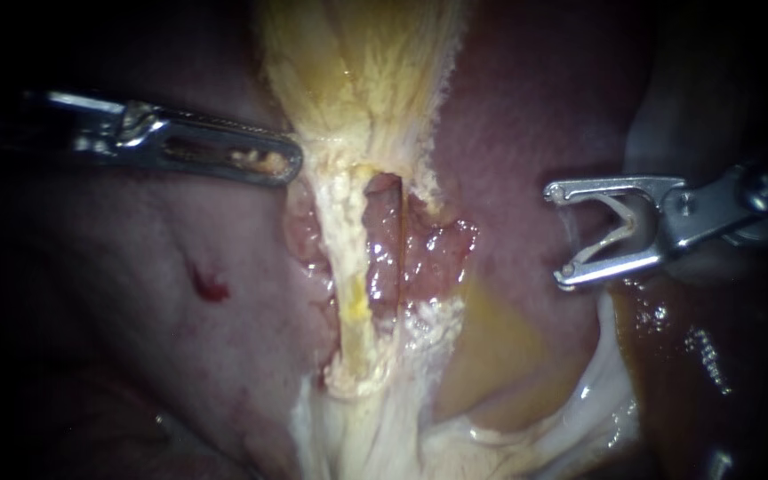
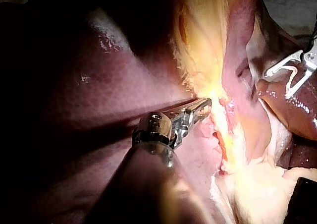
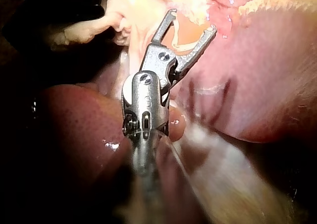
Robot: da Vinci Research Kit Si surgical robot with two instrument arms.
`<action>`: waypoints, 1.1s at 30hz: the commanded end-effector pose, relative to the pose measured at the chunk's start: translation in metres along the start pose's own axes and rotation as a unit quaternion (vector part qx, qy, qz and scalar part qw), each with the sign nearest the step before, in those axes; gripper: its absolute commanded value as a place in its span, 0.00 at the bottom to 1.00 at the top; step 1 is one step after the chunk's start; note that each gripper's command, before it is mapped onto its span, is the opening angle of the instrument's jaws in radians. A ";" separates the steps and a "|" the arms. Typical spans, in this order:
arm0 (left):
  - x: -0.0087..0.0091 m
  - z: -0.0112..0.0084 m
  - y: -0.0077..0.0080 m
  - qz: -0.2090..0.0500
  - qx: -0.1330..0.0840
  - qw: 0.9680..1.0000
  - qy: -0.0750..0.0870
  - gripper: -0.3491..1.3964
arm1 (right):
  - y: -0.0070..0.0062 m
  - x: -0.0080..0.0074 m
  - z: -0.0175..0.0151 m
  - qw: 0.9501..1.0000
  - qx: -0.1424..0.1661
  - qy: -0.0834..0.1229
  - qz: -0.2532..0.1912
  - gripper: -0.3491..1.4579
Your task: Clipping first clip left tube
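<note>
In a bared window below the yellow gallbladder (image 1: 366, 62), a pale tube (image 1: 346, 267) on the left and a reddish tube (image 1: 382, 253) run side by side. My left instrument (image 1: 288, 167) enters from the left, its slotted jaws shut on the pale tissue at the gallbladder's lower edge; in the left wrist view its jaws (image 2: 204, 106) meet the bright tissue. My right instrument (image 1: 564, 236) hovers over the liver, well right of the tubes and touching neither. Its jaws stand wide apart and hold an open white clip (image 1: 622, 227). The right wrist view shows the same jaws (image 3: 193, 22) and clip (image 3: 185, 45).
Liver (image 1: 135, 293) lies on both sides of the window, with a small red spot (image 1: 209, 286) on its left part. A yellowish pool (image 1: 491, 347) sits below my right instrument. A dark wet lobe (image 1: 713, 356) fills the lower right.
</note>
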 end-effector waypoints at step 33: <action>-0.0002 -0.0008 -0.0001 -0.002 -0.005 1.000 -0.005 0.00 | -0.0033 0.0002 0.0136 1.000 0.017 0.000 0.018 0.47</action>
